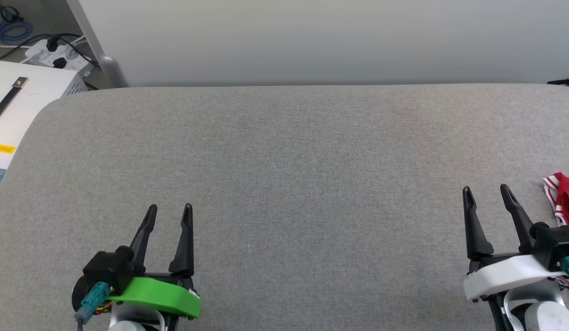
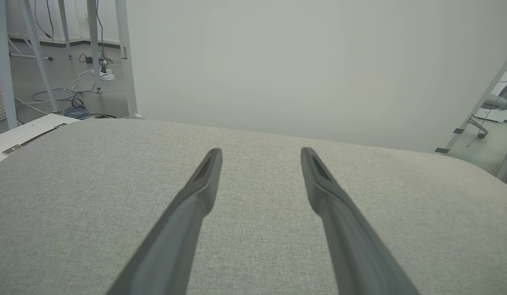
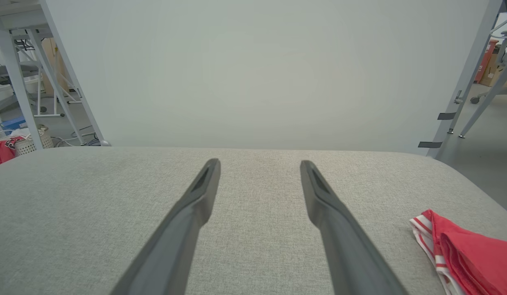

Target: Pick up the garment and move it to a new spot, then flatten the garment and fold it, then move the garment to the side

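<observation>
The garment [image 3: 462, 250] lies folded in layers at the right edge of the grey fabric-covered tabletop [image 1: 284, 161], just to the right of the right gripper [image 1: 485, 187] and partly cut off by the frame, so how far it spreads cannot be told. What shows is a folded packet of red cloth with a white-and-red striped trim [image 3: 425, 231] turned toward the middle of the tabletop. It looks light, soft and limp: it will likely sag and drape when lifted, and the textured cover may drag on it rather than let it slide. Nothing about it seems fragile or slippery. A sensible hold is a pinch on the striped trim or on a raised fold of the red cloth nearest the fingers, since a thicker hem gives the long fingers more to bite on than a single flat layer. The right gripper stands with its jaws spread and holds nothing; the left gripper [image 1: 170, 207], near the front left of the tabletop and well apart from the cloth, is likewise spread and empty.
</observation>
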You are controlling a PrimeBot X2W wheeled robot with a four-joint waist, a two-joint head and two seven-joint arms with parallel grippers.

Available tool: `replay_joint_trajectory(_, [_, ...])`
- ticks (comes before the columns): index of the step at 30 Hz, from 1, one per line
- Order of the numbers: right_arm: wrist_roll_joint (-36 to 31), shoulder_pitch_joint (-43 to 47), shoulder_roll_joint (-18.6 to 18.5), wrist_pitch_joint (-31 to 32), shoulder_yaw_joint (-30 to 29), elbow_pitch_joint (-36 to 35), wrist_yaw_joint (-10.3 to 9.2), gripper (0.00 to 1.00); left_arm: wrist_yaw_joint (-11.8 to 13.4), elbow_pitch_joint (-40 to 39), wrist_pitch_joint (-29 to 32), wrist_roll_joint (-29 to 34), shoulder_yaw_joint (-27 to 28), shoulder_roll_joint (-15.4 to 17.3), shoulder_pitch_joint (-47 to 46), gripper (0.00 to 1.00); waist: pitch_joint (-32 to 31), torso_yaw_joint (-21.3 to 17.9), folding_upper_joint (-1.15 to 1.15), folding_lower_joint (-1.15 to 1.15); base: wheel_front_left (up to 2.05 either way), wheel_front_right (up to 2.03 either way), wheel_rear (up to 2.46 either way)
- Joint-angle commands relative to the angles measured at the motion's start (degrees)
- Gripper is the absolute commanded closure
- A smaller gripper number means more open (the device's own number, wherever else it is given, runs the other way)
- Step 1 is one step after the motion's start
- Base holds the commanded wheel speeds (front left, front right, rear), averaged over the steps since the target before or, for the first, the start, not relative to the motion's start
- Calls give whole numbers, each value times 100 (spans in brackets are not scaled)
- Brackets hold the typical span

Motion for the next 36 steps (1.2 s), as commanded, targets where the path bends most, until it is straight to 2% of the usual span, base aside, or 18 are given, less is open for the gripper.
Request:
replay_joint_trajectory(1, [-50,26,12,-39,21,14,-5,0,-32,5,-33,47,27,-56,68,0,4,-5,0,0,0,0,0])
replay_joint_trajectory(21, [-119,44,68,-10,21,-87,-5,0,-58,31,-34,132,60,-76,55,0,19,-28,0,0,0,0,0])
replay_joint_trajectory(22, [-110,3,52,-14,15,-67,0,100,-25,26,4,118,32,-78,3,100,17,-27,0,0,0,0,0])
replay_joint_trajectory(36, [-184,18,62,96,42,-64,-1,100,55,-32,173,299,54,-113,6,100,-27,-34,0,0,0,0,0])
